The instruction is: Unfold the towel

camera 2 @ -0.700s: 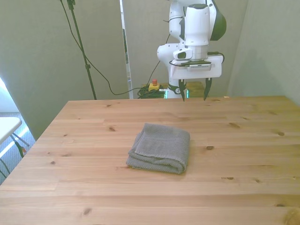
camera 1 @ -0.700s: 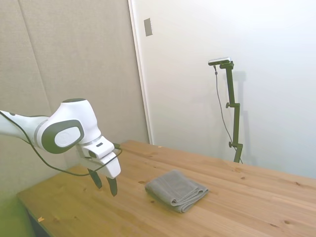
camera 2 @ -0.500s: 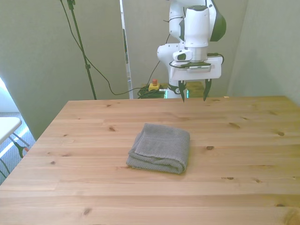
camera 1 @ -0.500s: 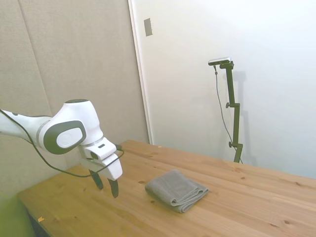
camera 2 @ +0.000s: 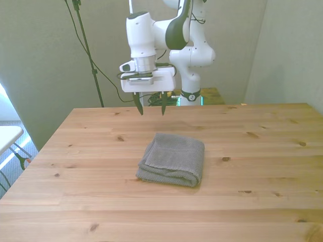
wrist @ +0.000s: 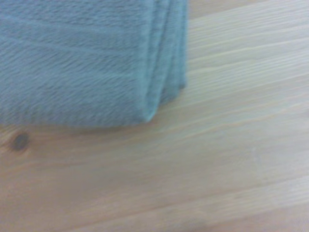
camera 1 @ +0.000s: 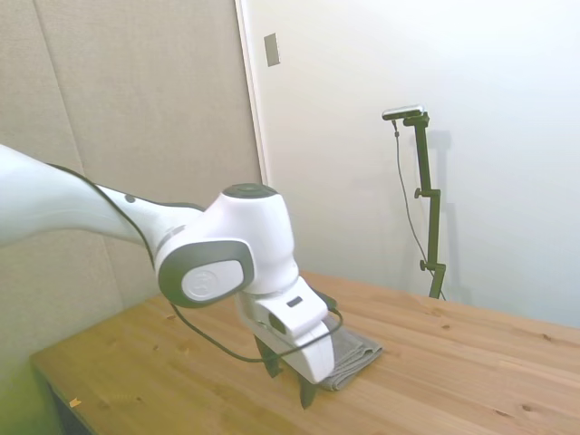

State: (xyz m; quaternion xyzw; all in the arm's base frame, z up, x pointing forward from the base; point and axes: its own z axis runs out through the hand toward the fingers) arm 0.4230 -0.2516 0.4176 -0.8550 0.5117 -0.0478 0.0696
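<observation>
The grey folded towel (camera 2: 173,159) lies flat on the wooden table (camera 2: 262,166), its layered edges toward the front view's left and near side. My gripper (camera 2: 150,109) hangs open and empty above the table, behind the towel's far left corner in the front view. In the side view the gripper (camera 1: 288,381) and wrist cover most of the towel (camera 1: 360,348); only its right end shows. The wrist view shows a corner of the towel (wrist: 82,58) with stacked folds (wrist: 170,53) beside bare wood.
Bare table surface (camera 2: 91,191) lies all around the towel. A black cable hangs behind the table's far left edge (camera 2: 103,75). A wall and door frame stand behind the table (camera 1: 258,136).
The arm has swung across from the front view's right to its left and out toward the towel. In the side view the gripper now stands in front of the towel. It stays open.
</observation>
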